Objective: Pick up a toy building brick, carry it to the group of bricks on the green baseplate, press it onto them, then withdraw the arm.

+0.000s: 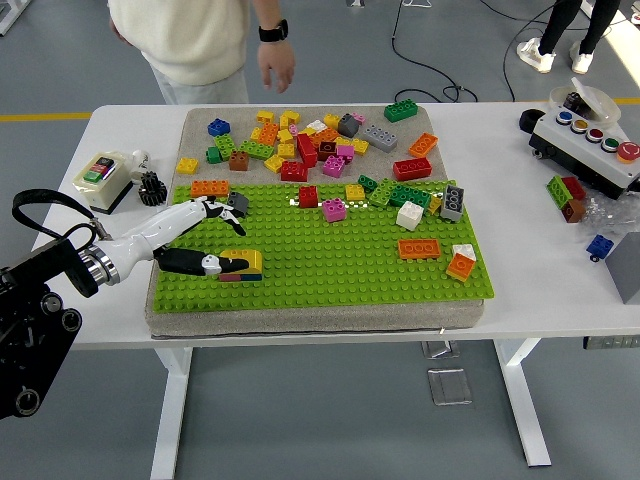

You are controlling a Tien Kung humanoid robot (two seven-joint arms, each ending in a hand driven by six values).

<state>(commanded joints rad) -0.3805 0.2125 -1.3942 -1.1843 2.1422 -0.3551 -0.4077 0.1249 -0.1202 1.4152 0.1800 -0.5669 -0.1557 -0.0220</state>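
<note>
A yellow brick (pixel 245 262) sits on top of a low stack at the near left of the green baseplate (pixel 330 265). My left hand (pixel 232 238) reaches in from the left beside it. Its thumb (pixel 218 265) is raised above the plate and reaches across the front of the yellow brick. The other fingers (pixel 215 209) are lifted and spread above the plate, near a grey brick (pixel 237 203). The hand grips nothing. A heap of loose bricks (pixel 300 140) lies on the grey mat behind the plate. The right arm is out of view.
Single bricks dot the plate: orange (pixel 418 248), white (pixel 409 214), pink (pixel 334 209), red (pixel 308 196). A button box (pixel 590 140) stands at the right, a small switch box (pixel 100 175) and a black gear (pixel 150 187) at the left. A person stands at the far left side, hands off the table.
</note>
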